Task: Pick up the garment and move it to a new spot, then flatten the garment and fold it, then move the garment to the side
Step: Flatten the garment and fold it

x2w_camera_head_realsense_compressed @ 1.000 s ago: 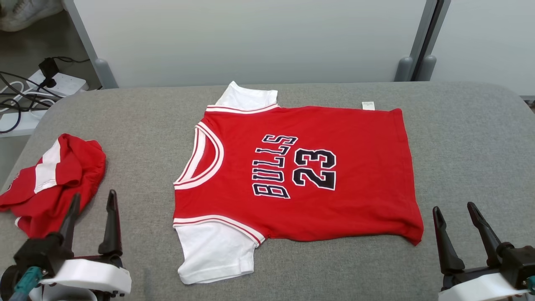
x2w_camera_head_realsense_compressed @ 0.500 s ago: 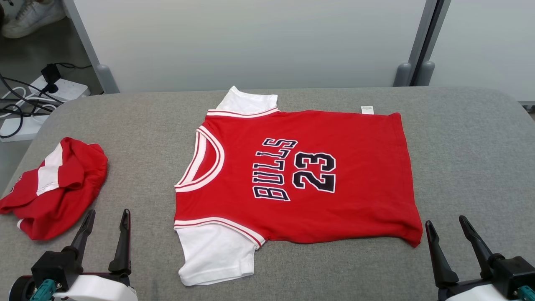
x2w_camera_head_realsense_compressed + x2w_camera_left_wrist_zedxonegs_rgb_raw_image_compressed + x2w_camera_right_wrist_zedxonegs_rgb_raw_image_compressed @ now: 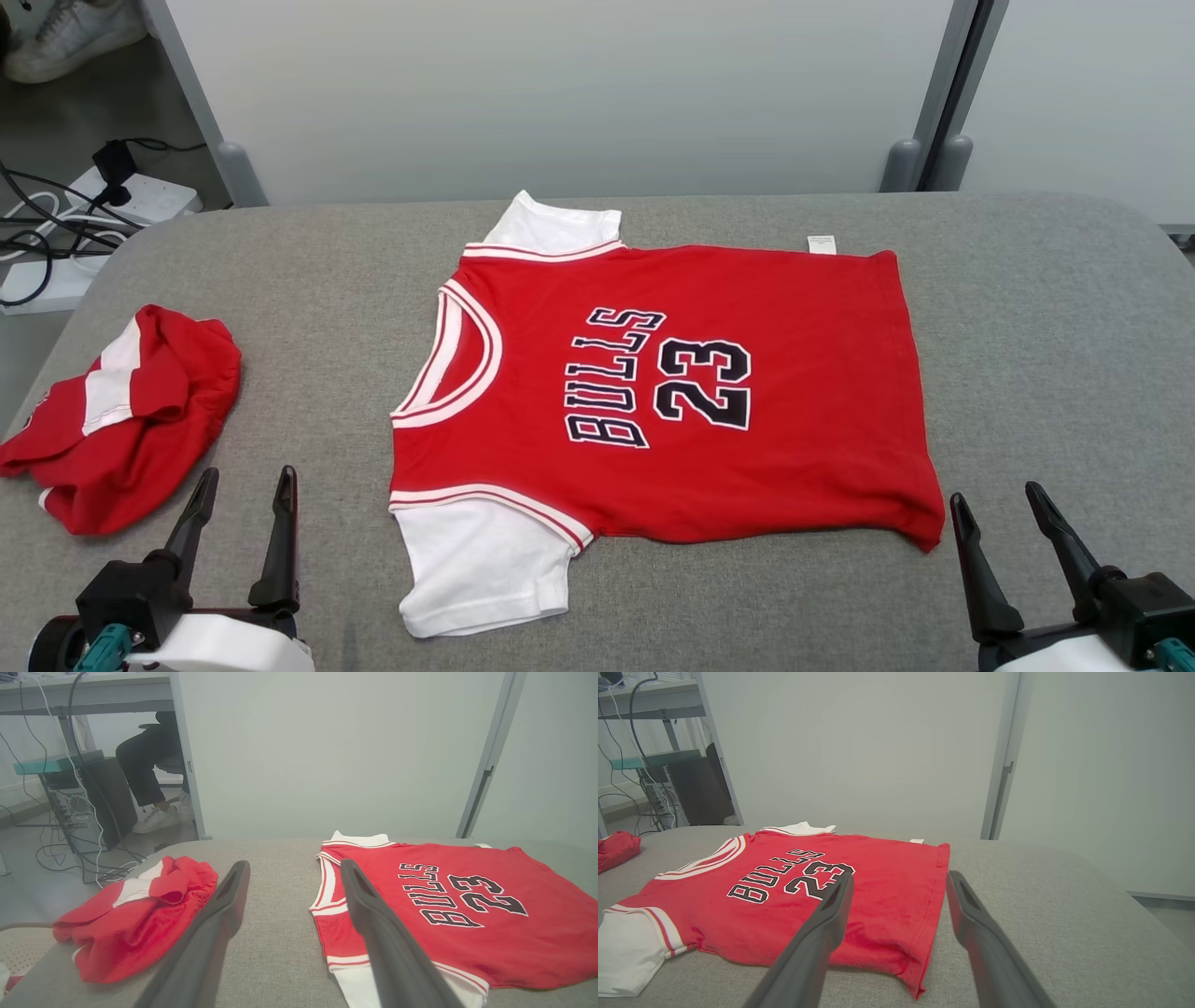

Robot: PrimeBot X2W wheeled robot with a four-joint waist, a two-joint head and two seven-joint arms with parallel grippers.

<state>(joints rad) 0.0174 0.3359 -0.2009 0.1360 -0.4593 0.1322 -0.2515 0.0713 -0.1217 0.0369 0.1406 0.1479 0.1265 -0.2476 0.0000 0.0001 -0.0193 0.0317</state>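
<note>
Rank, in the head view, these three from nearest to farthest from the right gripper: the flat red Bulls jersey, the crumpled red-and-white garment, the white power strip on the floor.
1. Flat red Bulls jersey: hem corner beside the right gripper.
2. Crumpled red-and-white garment: left edge of the grey table.
3. White power strip: on the floor, beyond the table's far-left corner.

Head view, upper left: shoe [image 3: 65,37] cut by top edge. White tag [image 3: 822,245] at hem of jersey [image 3: 691,392]: print too small to read.

Left wrist view, upper left: person [image 3: 145,765] hidden above the lap by desk [image 3: 93,690].

Right wrist view, mid left: crumpled red cloth [image 3: 616,848] cut by left edge.
</note>
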